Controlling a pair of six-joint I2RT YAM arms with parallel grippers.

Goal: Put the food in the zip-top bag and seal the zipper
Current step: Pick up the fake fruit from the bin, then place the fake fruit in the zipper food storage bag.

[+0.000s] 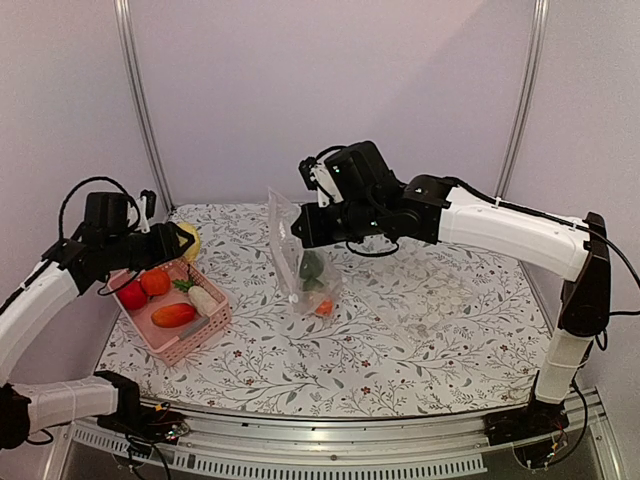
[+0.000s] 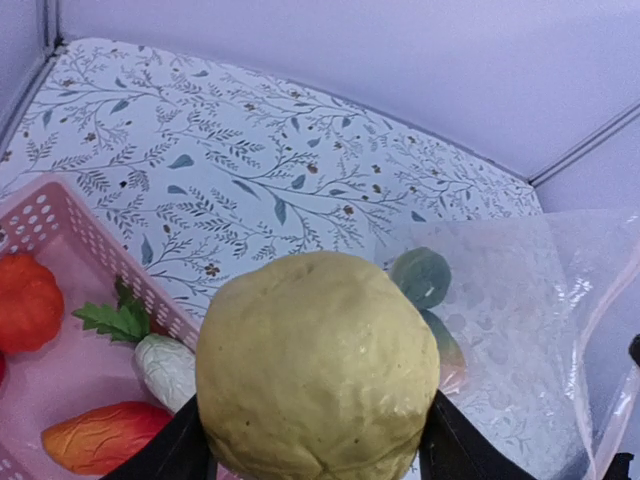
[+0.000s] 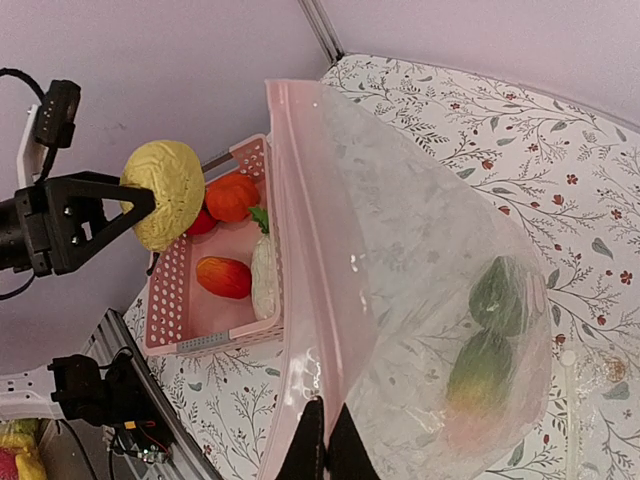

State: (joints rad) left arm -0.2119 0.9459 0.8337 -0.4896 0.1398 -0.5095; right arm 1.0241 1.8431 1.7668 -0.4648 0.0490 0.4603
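The bag [image 1: 298, 262] stands upright over the middle of the flowered table [image 1: 430, 330], its lower end down at the cloth. The right gripper [image 3: 325, 445] is clenched on its rim, pinching the pale pink zipper strip [image 3: 300, 270] near one end. Inside, low down, sit two green pieces [image 3: 495, 295], one above the other, and something orange-red [image 1: 323, 307] at the very bottom.

The pink basket [image 1: 190, 343] sits on the left side of the table, well apart from the bag. It holds a red piece [image 1: 132, 295], an orange piece [image 1: 155, 282], a white radish [image 1: 203, 300] with green leaves, and a long orange-red piece [image 1: 173, 315] nearest the front.

Above the basket's far end the left gripper [image 1: 172, 246] grasps a lumpy yellow ball [image 2: 318, 365] between its two fingers, held in the air level with the bag's upper half. Nothing lies between it and the bag.

The crinkled plastic blurs the bottom piece, so I cannot tell what it is, nor how wide the bag's mouth gapes. From the left wrist, the yellow ball fills the lower view and covers the fingertips. From above, the left gripper hides the basket's far corner.
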